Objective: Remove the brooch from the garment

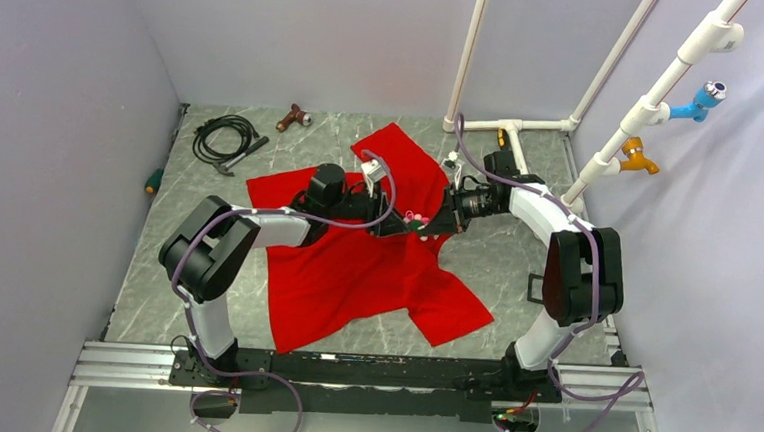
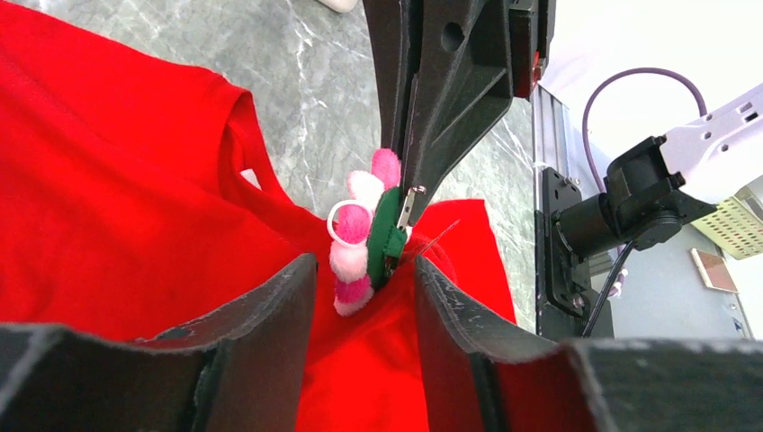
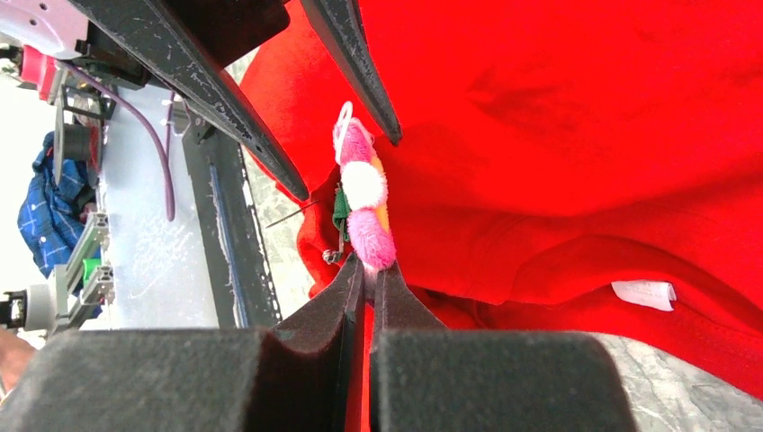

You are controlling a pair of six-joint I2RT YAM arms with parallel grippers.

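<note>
R claw pinches brooch; its attachment to garment hidden.

**A robotics lab test cell**

Plain lilac-grey walls box in a marble-patterned table, which makes this a purpose-built enclosure and not a lived-in room. The left arm and right arm are bolted to an aluminium rail at its near edge. White plastic pipes carrying a blue fitting and an orange fitting form a rig in one corner. A coiled black cable lies at the back.
</note>
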